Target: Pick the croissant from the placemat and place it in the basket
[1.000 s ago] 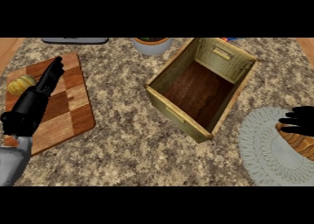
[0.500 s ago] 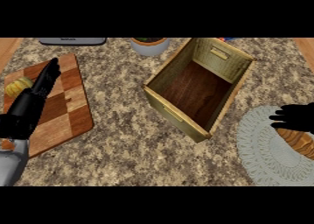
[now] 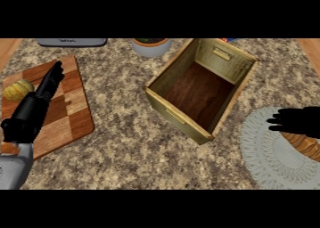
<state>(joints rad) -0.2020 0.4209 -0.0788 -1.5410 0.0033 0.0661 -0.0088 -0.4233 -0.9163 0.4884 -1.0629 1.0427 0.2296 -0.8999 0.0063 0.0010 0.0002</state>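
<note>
A golden-brown croissant (image 3: pixel 307 145) lies on the round pale grey placemat (image 3: pixel 267 156) at the right edge of the counter. My right hand (image 3: pixel 301 122) is over the croissant's upper end, fingers stretched to the left, and hides part of it. I cannot see any finger curled round it. The basket (image 3: pixel 202 89), an open box with a dark wooden floor, stands tilted in the middle, left of the placemat, with nothing inside. My left hand (image 3: pixel 34 111) rests open over the cutting board at the left, fingers straight and pointing up.
A checkered wooden cutting board (image 3: pixel 63 111) lies at the left with a yellow-green fruit (image 3: pixel 17 90) on it. A grey pot (image 3: pixel 151 46) and a grey appliance (image 3: pixel 71 42) stand along the back edge.
My right hand has dropped lower and moved slightly left over the croissant. The view has shifted a little; my left hand keeps its pose.
</note>
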